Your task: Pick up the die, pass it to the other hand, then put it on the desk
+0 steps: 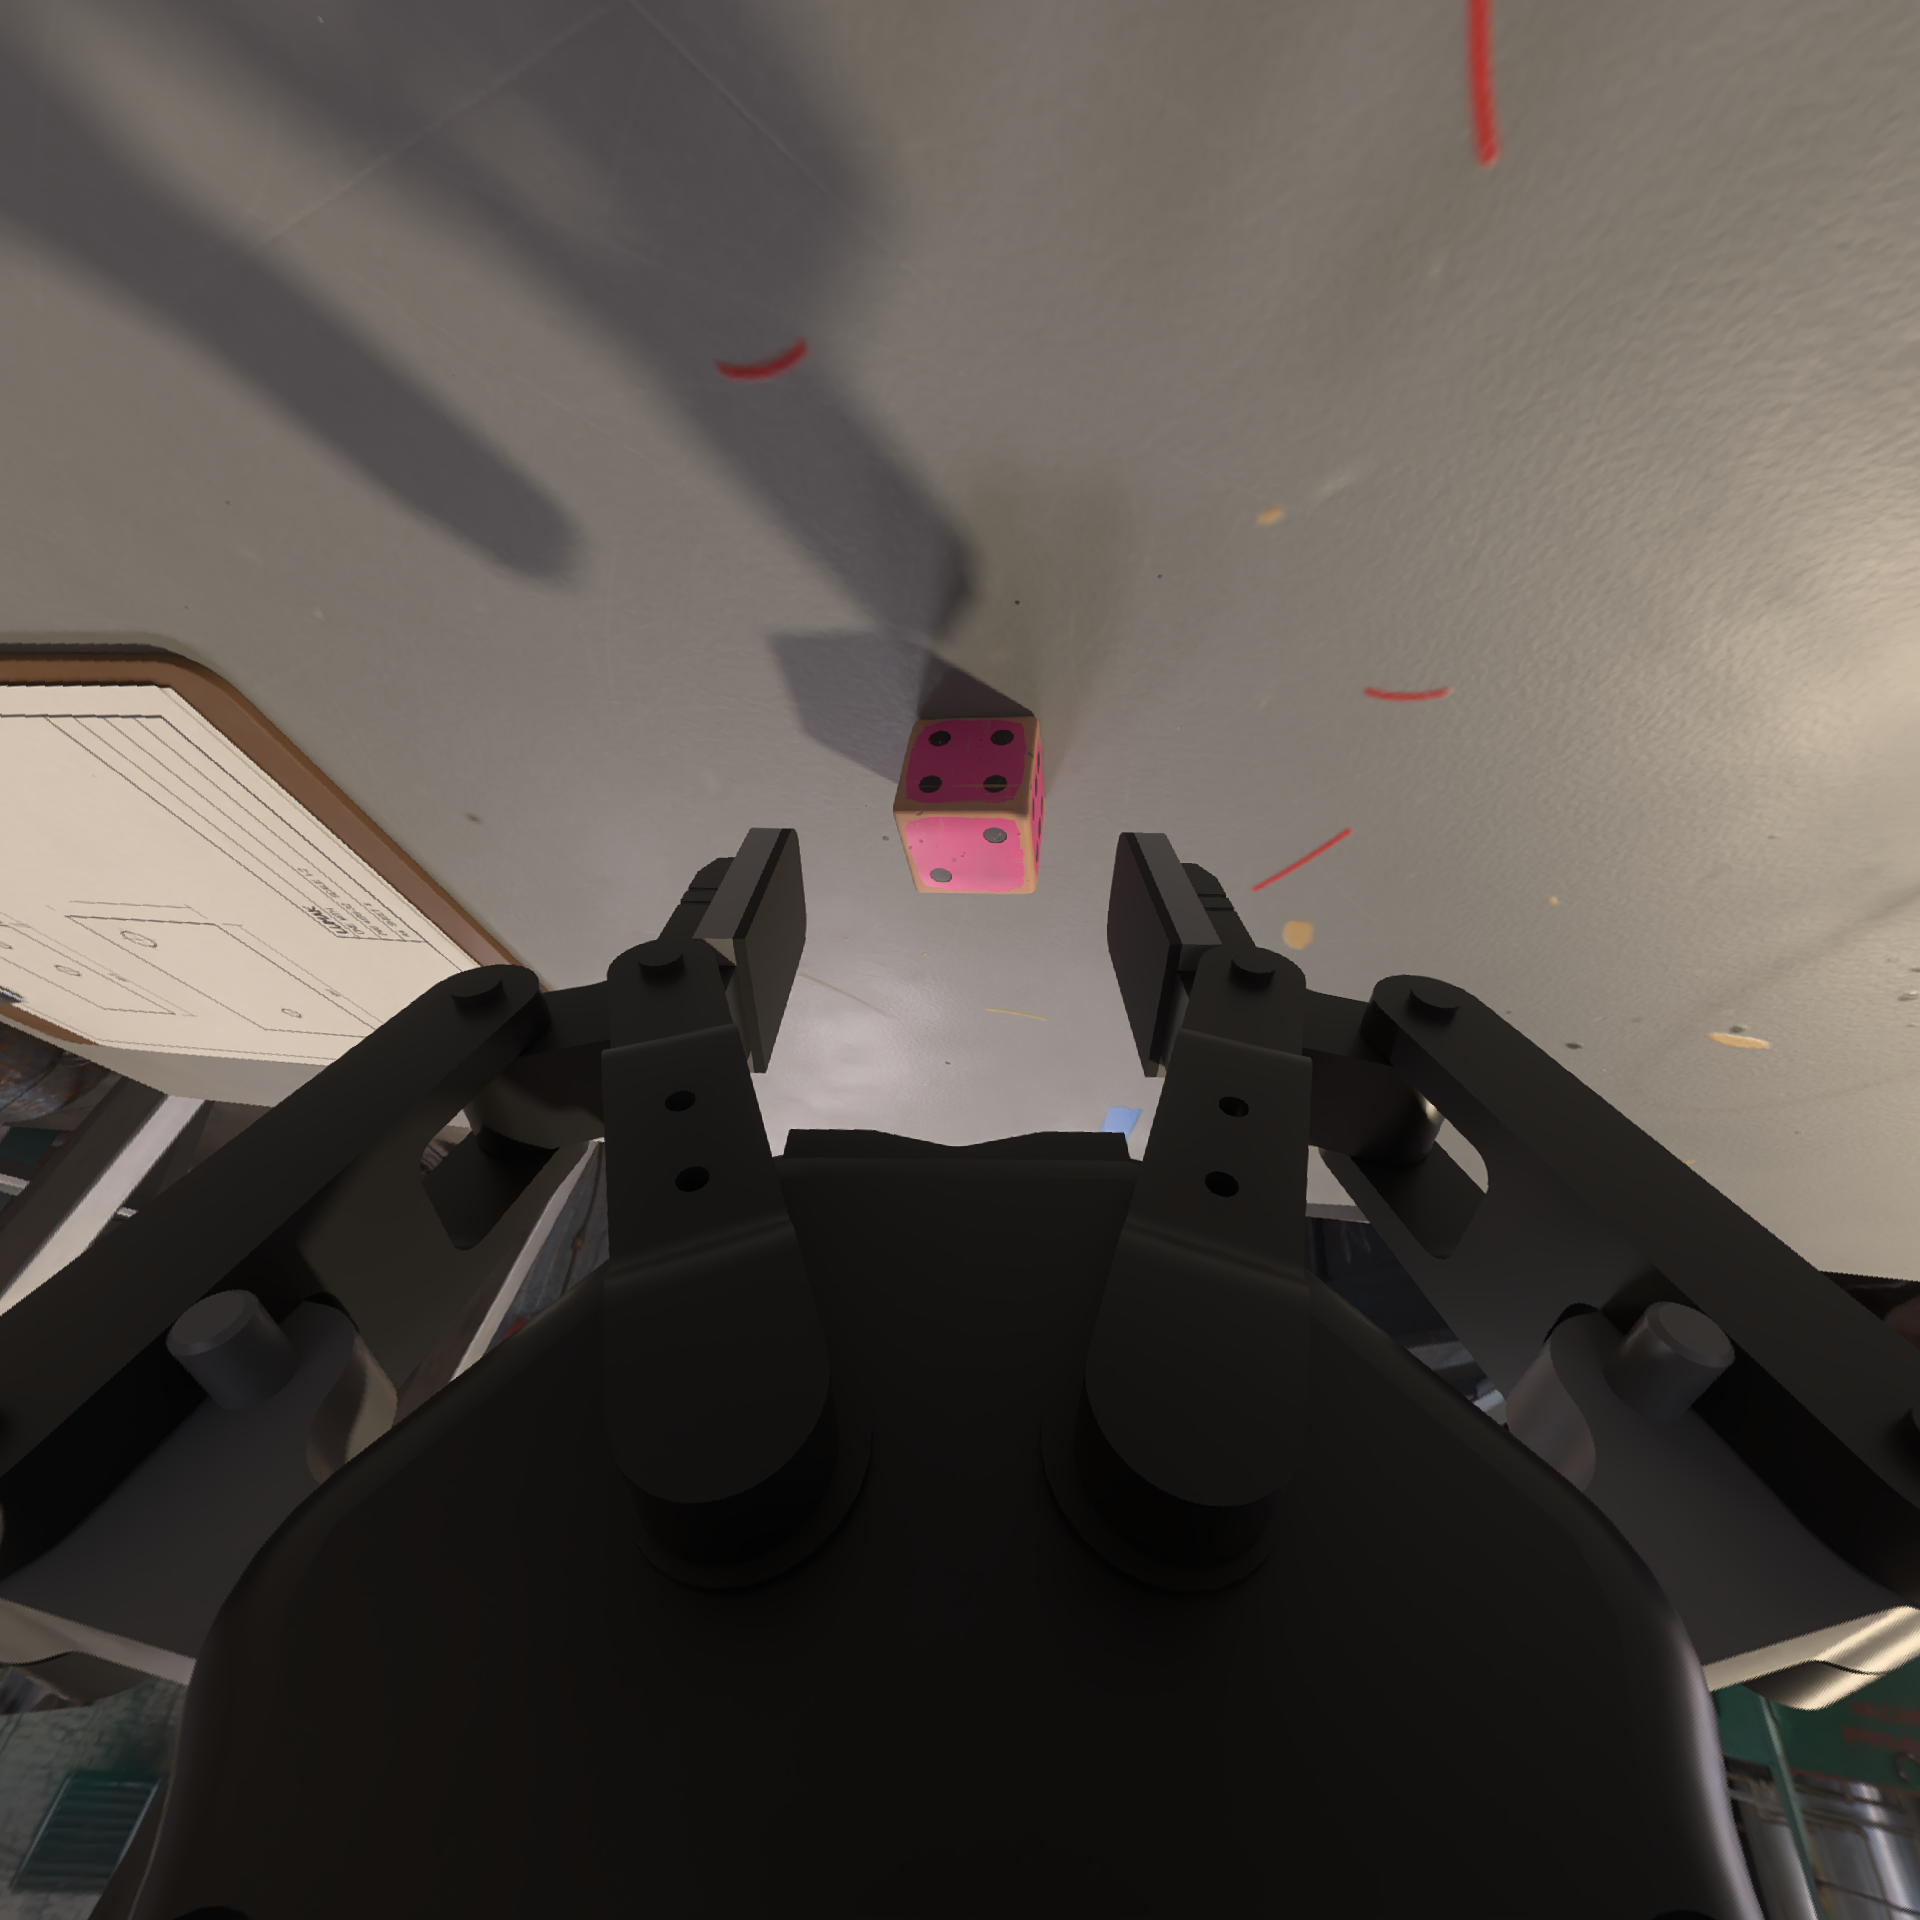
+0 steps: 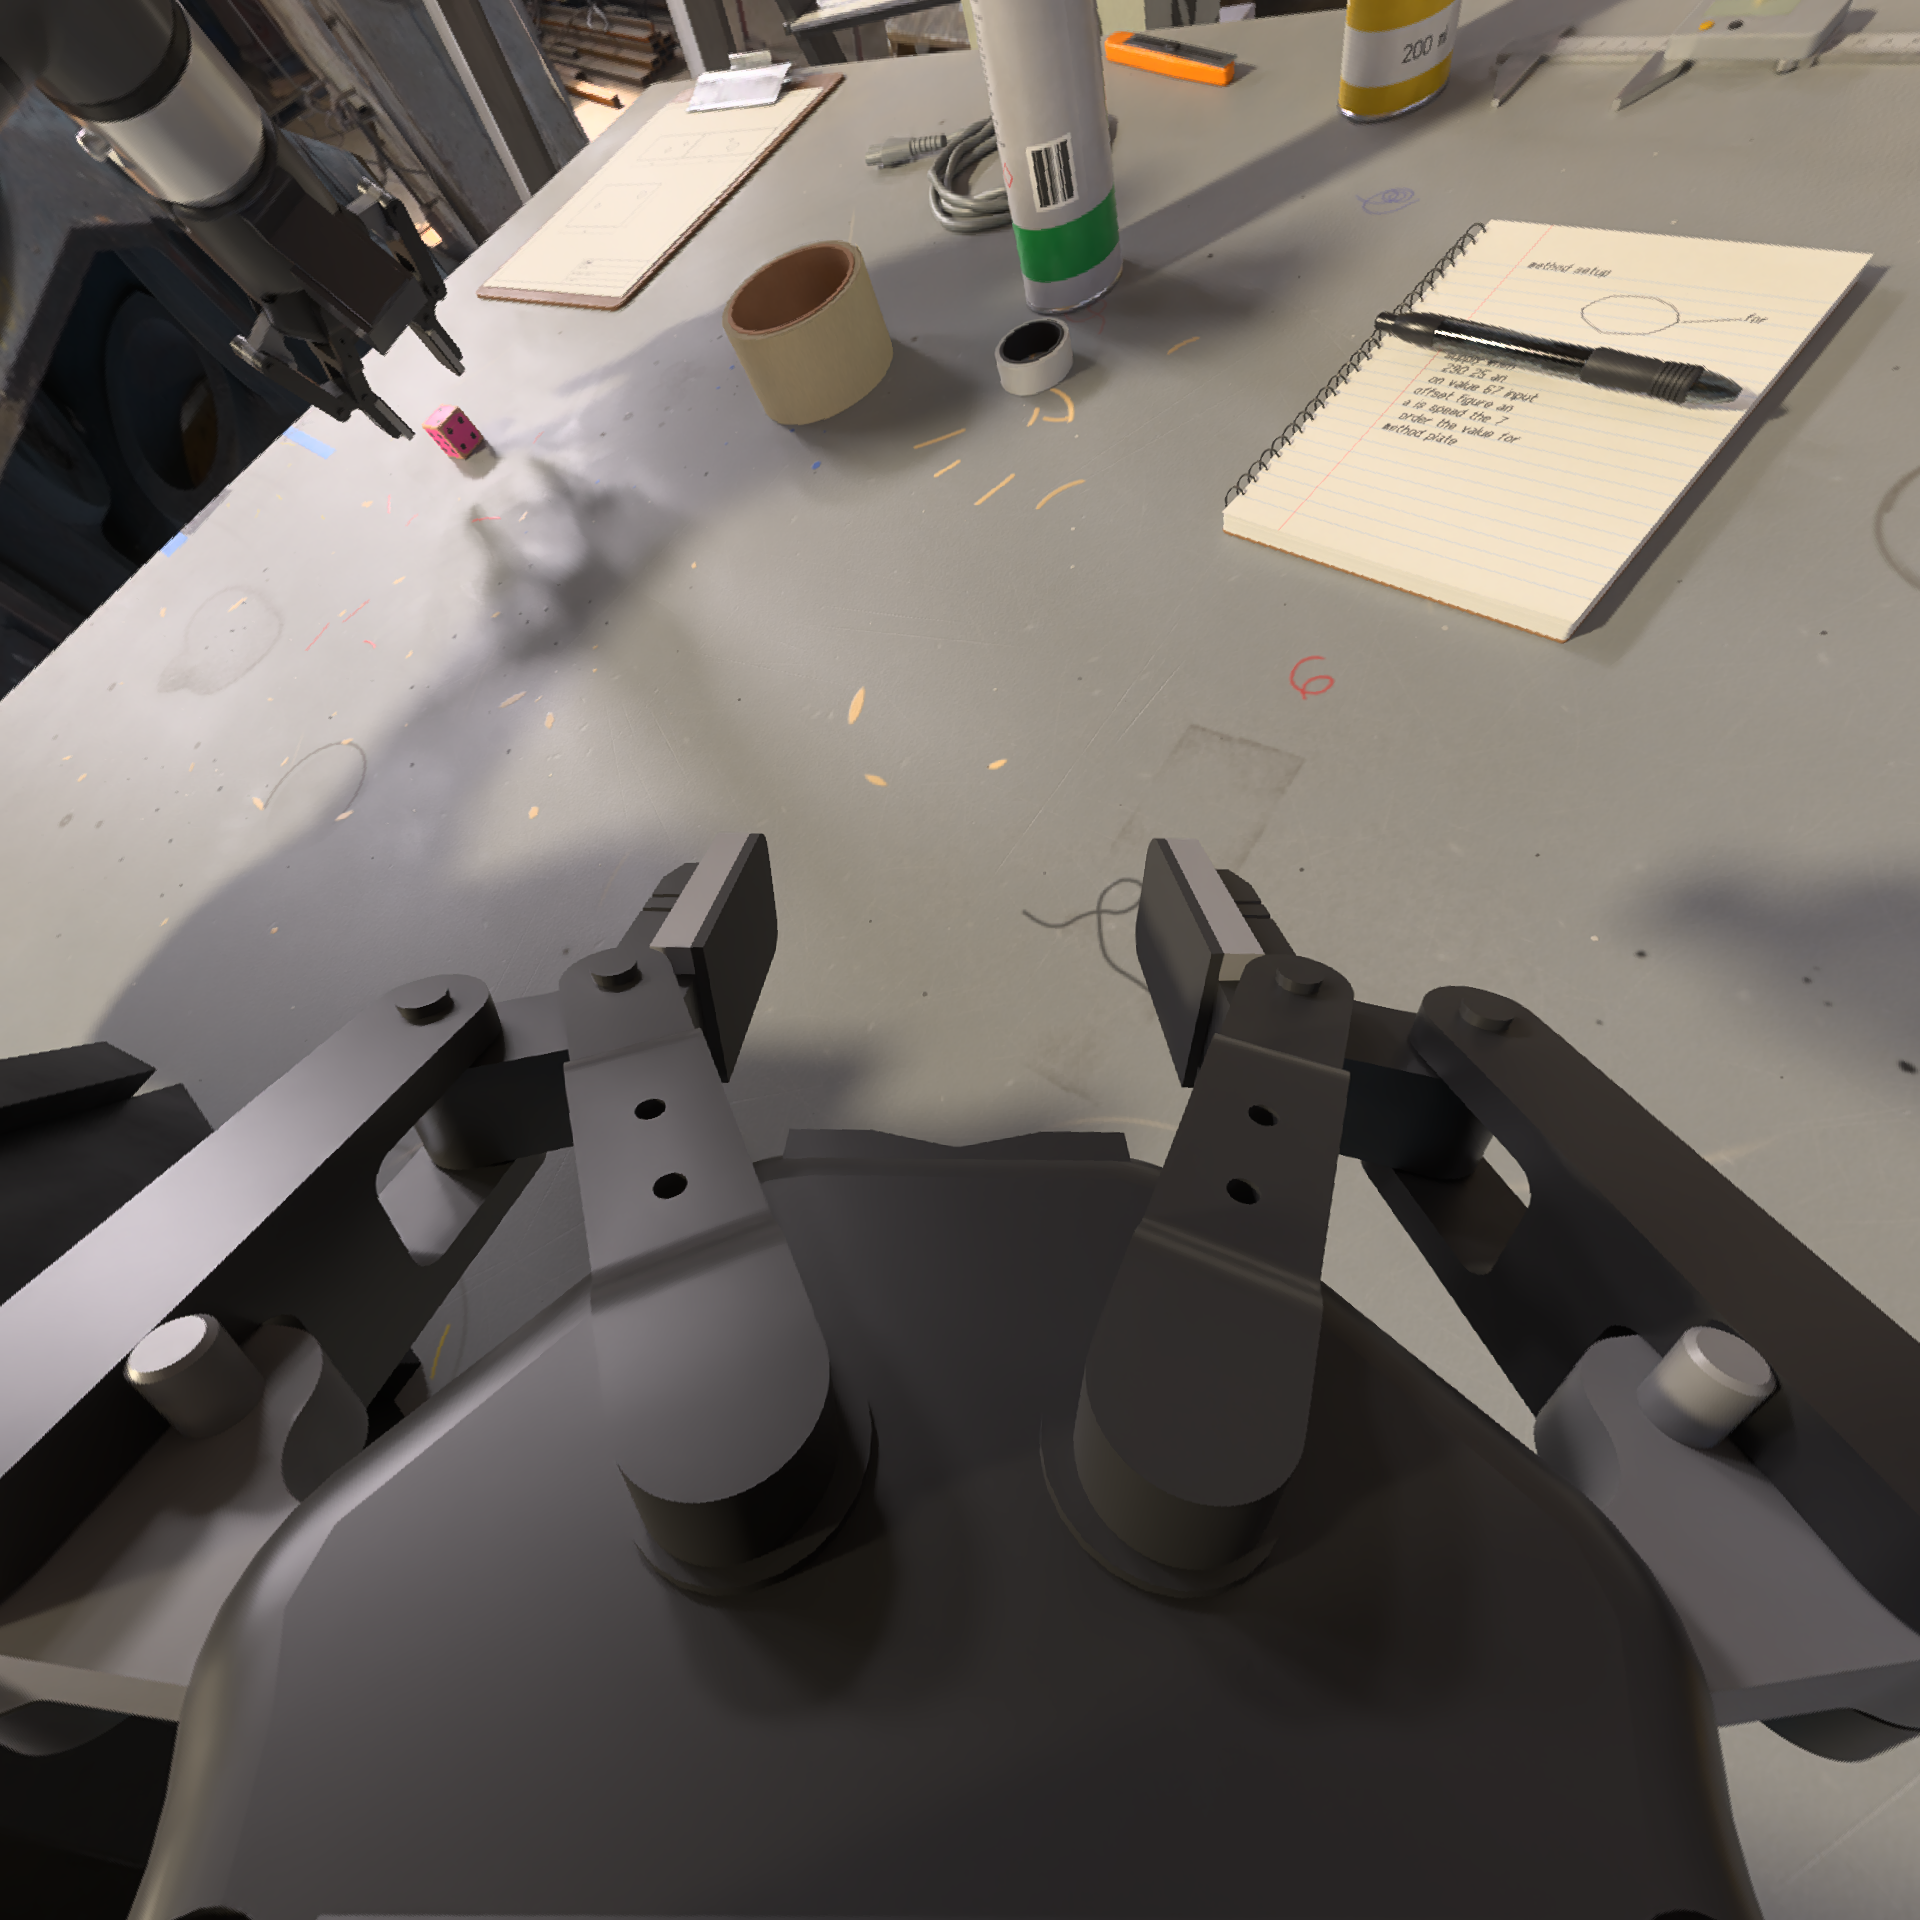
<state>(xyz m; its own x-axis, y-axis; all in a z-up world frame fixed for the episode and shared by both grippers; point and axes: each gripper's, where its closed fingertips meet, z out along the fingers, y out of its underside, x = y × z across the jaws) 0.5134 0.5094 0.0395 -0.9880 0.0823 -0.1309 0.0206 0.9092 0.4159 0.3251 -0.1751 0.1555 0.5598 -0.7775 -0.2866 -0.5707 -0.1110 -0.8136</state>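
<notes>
Nothing done yet: the die (image 1: 968, 805) sits mid-frame on the tabletop (image 1: 1455, 468), both jaws apart, empty.

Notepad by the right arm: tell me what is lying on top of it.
A black pen lies across the notepad, over its handwriting and a sketch. Whatever the pen covers cannot be seen.

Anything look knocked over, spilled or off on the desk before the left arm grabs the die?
Nothing stands out. The die sits flat on the desk, just ahead of the open left gripper. The tape roll stands upright on its end, and orange flecks litter the desk.
</notes>
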